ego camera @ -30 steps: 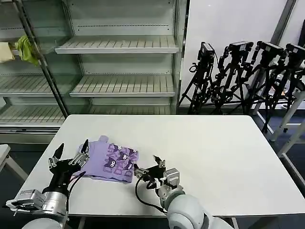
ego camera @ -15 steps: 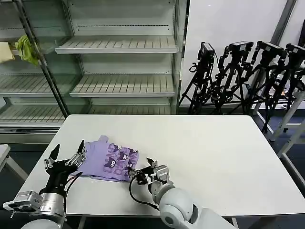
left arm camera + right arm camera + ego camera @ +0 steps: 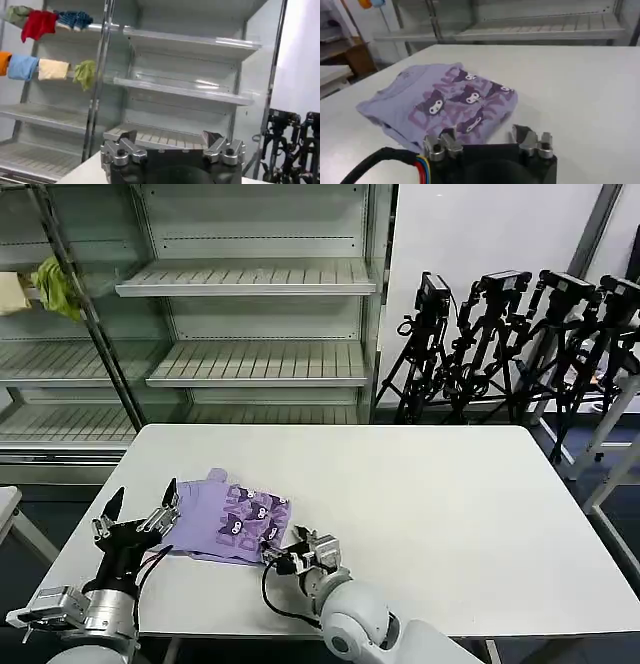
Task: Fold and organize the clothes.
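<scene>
- The lavender T-shirt (image 3: 228, 525) lies folded into a compact bundle on the white counter (image 3: 450, 514), toward the counter's 8 o'clock corner in the head view; its dark purple cartoon print faces up; the right wrist view shows the same bundle (image 3: 440, 105) with the layered fold edge along its near side
- The left gripper (image 3: 135, 518) hovers at the shirt's 9 o'clock edge, high above the counter; its jaws stand wide apart and hold nothing; in the left wrist view the left gripper (image 3: 170, 141) points toward the shelving
- The right gripper (image 3: 290, 548) sits low over the counter at the shirt's 4 o'clock corner, very near the fabric; its jaws are spread and empty, seen also in the right wrist view (image 3: 486, 137)
- Behind the counter at 12 o'clock stands a metal shelf unit (image 3: 250, 284); a yellow-green cloth (image 3: 55, 287) hangs at 10 o'clock; camera tripods (image 3: 520, 344) crowd the 2 o'clock side
</scene>
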